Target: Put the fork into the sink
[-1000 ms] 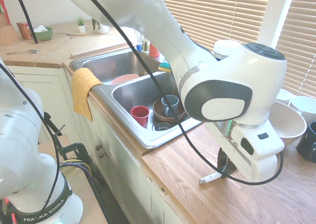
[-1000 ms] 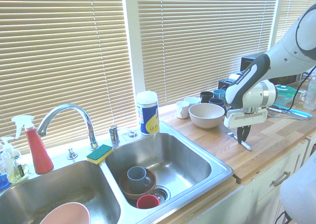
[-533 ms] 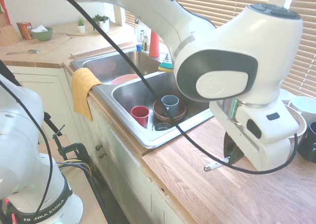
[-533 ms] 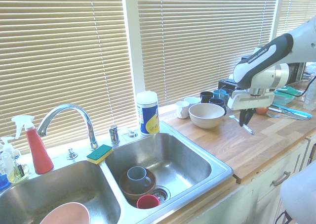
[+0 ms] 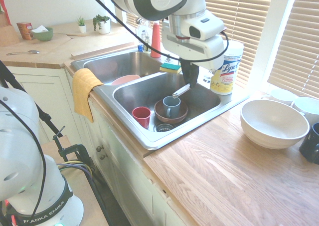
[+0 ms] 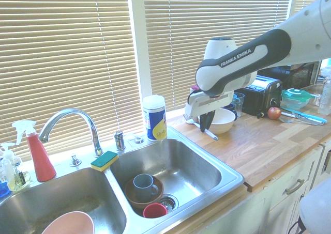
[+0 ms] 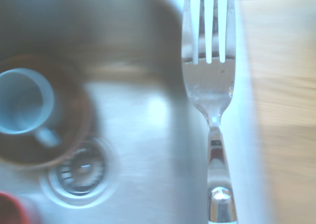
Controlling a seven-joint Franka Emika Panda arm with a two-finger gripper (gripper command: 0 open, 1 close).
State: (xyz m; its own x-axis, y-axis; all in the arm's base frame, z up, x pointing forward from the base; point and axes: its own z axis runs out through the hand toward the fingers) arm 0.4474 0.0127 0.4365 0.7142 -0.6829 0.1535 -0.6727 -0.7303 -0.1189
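Fork with a long white handle and silver metal tines [image 5: 181, 91] is pinched between the pressed-in jaws of the white arm's dark two-finger gripper [image 5: 191, 80], held in the air above the right basin of the shiny stainless-steel double sink [image 5: 130, 135]. In the first exterior view the white handle juts out low and to the left from the fingers, its tip just above the grey mug [image 5: 171, 105] without clearly touching it. In the second exterior view the fork [image 6: 209, 134] slants down to the right below the gripper [image 6: 205, 121], over the right rim of the sink [image 6: 234, 181]. The wrist view shows the tines [image 7: 209, 61] hanging over the line where the steel rim meets the wooden counter [image 7: 281, 85], with the round drain [image 7: 81, 170] well apart from them.

Inside that basin the grey mug [image 6: 144, 185] stands in a brown bowl [image 5: 160, 115], with a small red cup [image 5: 142, 116] beside it near the drain. A green and yellow sponge [image 6: 104, 160] lies on the far rim between the basins, a white wipes canister [image 5: 226, 66] stands at the far right corner, and a large cream bowl [image 5: 273, 122] sits on the counter to the right
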